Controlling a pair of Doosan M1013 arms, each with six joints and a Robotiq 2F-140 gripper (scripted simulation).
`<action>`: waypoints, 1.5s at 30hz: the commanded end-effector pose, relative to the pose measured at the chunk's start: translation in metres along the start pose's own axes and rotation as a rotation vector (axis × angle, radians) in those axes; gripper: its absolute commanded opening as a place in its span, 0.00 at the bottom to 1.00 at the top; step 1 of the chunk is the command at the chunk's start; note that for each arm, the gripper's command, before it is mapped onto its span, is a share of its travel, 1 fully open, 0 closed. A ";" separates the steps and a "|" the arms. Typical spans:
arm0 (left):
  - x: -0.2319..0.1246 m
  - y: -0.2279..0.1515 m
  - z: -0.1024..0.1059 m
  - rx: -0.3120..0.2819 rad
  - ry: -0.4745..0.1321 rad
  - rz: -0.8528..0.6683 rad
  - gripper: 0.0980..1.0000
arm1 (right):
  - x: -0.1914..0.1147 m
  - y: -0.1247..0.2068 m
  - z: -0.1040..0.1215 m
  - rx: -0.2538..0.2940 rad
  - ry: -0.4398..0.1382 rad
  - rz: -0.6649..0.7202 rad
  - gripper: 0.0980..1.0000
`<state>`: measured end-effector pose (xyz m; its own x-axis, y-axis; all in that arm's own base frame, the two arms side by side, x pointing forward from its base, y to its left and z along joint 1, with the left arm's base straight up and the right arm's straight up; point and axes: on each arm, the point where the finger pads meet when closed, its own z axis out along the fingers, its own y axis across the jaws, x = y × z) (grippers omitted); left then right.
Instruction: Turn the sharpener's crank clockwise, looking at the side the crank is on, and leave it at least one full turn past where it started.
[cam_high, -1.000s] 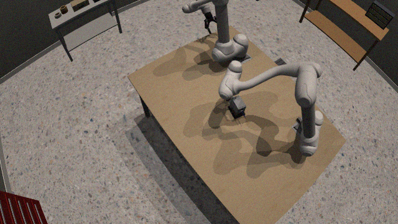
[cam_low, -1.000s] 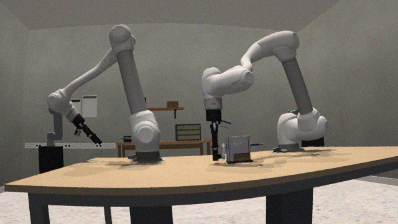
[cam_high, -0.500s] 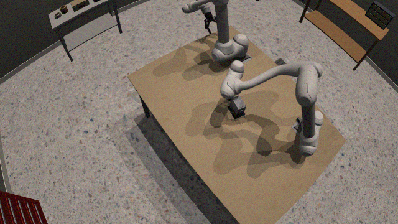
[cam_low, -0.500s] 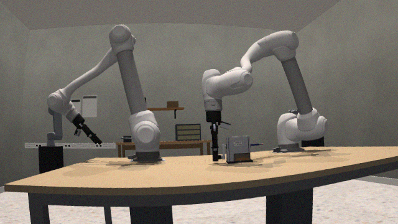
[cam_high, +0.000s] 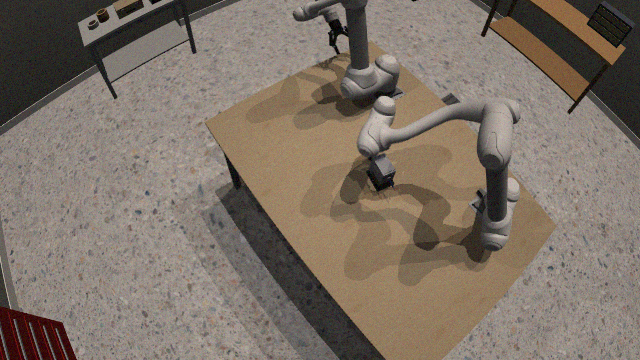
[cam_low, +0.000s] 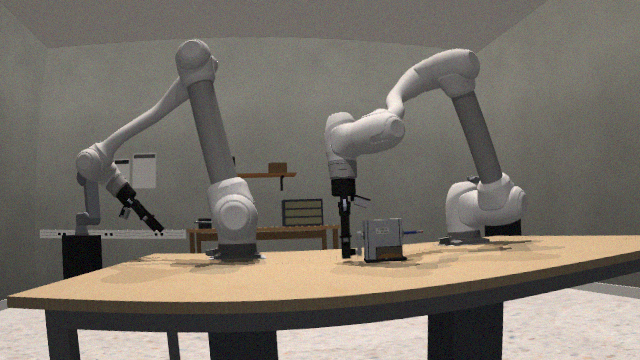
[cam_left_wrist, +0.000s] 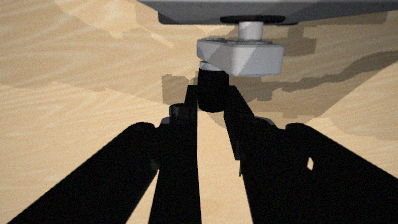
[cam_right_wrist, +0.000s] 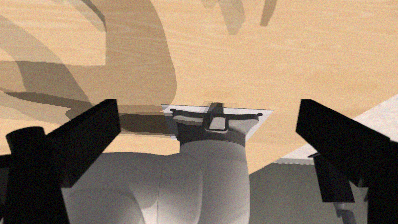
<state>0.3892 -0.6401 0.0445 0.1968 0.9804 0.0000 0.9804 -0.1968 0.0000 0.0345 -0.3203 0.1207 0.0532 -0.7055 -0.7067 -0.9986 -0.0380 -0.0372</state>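
The left claw (cam_low: 346, 254) (cam_left_wrist: 210, 101) pinched the black cylindrical knob (cam_left_wrist: 213, 90) of the light-grey block-shaped crank (cam_left_wrist: 257, 57), just left of the boxy grey sharpener (cam_high: 382, 167) (cam_low: 382, 232) (cam_left_wrist: 325, 7), right of centre in the exterior view.
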 end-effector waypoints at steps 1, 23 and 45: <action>0.000 -0.004 -0.002 -0.001 -0.001 0.000 0.00 | 0.000 0.000 0.000 0.000 0.001 0.000 1.00; 0.000 -0.025 -0.015 -0.001 -0.001 0.000 0.00 | 0.000 0.000 0.000 0.000 0.001 0.000 1.00; 0.000 -0.038 -0.037 -0.001 -0.001 0.000 0.00 | 0.000 0.000 0.000 0.000 0.001 0.000 1.00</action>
<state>0.3525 -0.6326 0.0774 0.1967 0.9805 0.0001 0.9805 -0.1967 -0.0003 0.0345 -0.3203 0.1207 0.0532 -0.7055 -0.7067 -0.9986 -0.0380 -0.0372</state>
